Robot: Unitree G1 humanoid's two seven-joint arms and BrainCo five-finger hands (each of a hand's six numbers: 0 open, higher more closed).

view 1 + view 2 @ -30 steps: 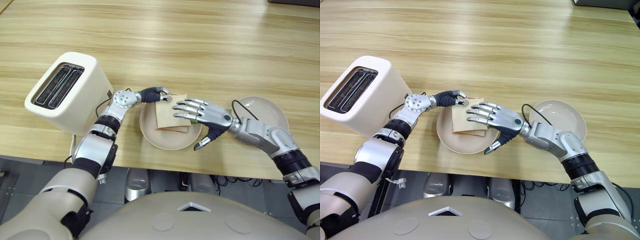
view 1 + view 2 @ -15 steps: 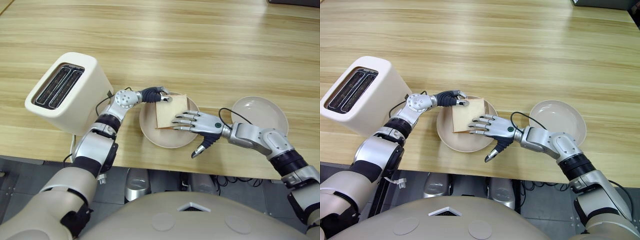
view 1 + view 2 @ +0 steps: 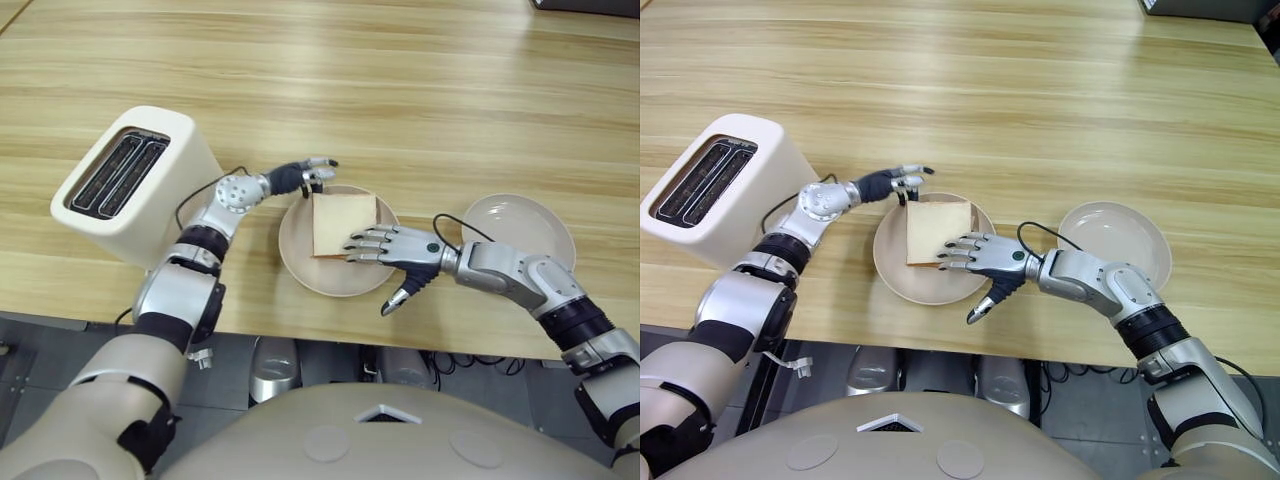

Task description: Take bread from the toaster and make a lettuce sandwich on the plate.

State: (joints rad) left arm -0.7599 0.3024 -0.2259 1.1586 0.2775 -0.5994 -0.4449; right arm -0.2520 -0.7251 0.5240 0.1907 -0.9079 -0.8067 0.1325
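Left hand (image 3: 314, 170) has let go of the bread (image 3: 343, 222) and drawn back to the far-left rim of the plate (image 3: 300, 268), loosely open and holding nothing. Right hand (image 3: 392, 247) has lowered; its spread fingers rest flat on the bread's near-right corner. Toaster (image 3: 130, 180) slots stand empty. Bread lies on the plate. Assembly appears near complete, though lettuce beneath cannot be confirmed.
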